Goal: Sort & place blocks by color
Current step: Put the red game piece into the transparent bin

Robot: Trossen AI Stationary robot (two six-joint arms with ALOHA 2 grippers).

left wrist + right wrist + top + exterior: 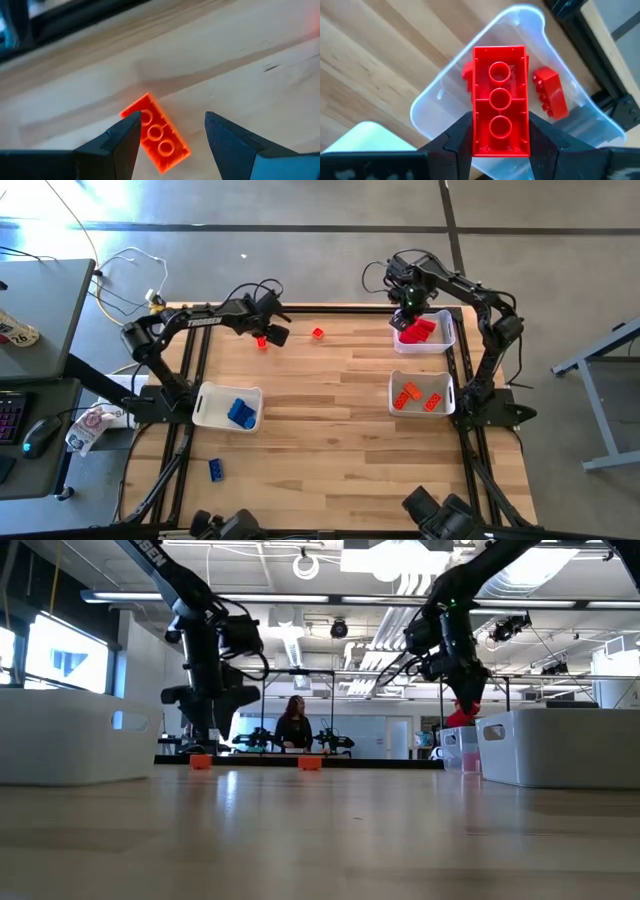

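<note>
Blocks are what both arms are busy with. On the left side, the left gripper (170,135) hangs low over an orange-red block (156,134) lying flat on the wooden table (330,380), hollow underside up. Its jaws are spread; the block sits between them, nearer one finger and skewed to the gap. A second small block (318,333) lies on the boards a little beyond that gripper. Nearby, the white bin (207,402) holds blue blocks (241,412), and one stray blue block (215,470) lies outside it, well apart from either gripper.

Over to the right, the right gripper (500,132) hovers above the clear bin (440,100), where another red block (551,93) already lies. Its jaws pinch a red block (499,100) by the long sides, hollow underside toward the wrist camera. A further bin (395,385) holds orange blocks (420,397).

These look like light, stiff, smooth plastic bricks; I'd judge they can slip or twist if caught on a corner, so the flat long sides are the place to grip.
</note>
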